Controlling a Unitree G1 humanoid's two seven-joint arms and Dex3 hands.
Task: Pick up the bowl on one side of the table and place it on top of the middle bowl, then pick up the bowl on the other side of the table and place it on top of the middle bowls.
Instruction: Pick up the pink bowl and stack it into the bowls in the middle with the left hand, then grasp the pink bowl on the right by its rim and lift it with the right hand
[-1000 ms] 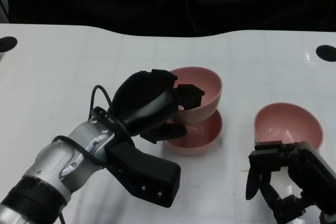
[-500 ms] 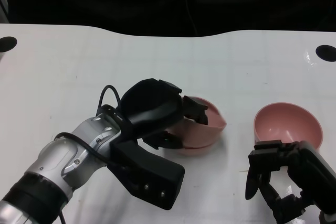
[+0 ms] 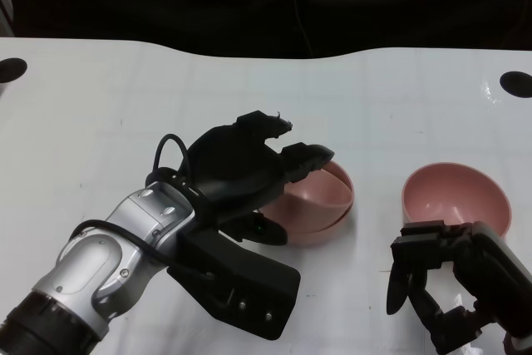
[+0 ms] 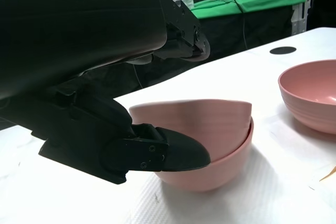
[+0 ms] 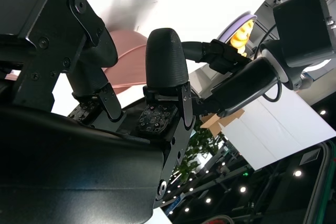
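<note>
A shallow pink plastic bowl (image 3: 320, 191) sits nested, slightly tilted, inside the matching pink middle bowl (image 3: 312, 229) on the white table (image 3: 100, 106), so the first half of the stacking job looks done. The robot's black left hand (image 3: 249, 168) hovers at the near-left rim of the pair, its fingers spread over and beside the upper bowl. In the left wrist view one finger (image 4: 173, 153) lies low along the outer wall of the stack and another reaches above the rim, with a clear gap around the top bowl (image 4: 191, 116); the hand appears to grip nothing, though whether the lower finger touches the bottom bowl (image 4: 210, 166) cannot be told.

The second pink bowl (image 3: 455, 197) stands alone to the right, apart from the stack, upright and empty. It shows too at the edge of the left wrist view (image 4: 310, 100). The black right hand (image 3: 445, 284) rests just on the near side of it, fingers parted and hanging down, holding nothing; its wrist view shows the fingers (image 5: 165, 66) apart with a sliver of pink (image 5: 126, 61) beyond them.

What remains, by this reading, is the whole second half: the left hand must clear the stack, and the right hand must grasp the lone bowl, carry it across and seat it on top of the two.
</note>
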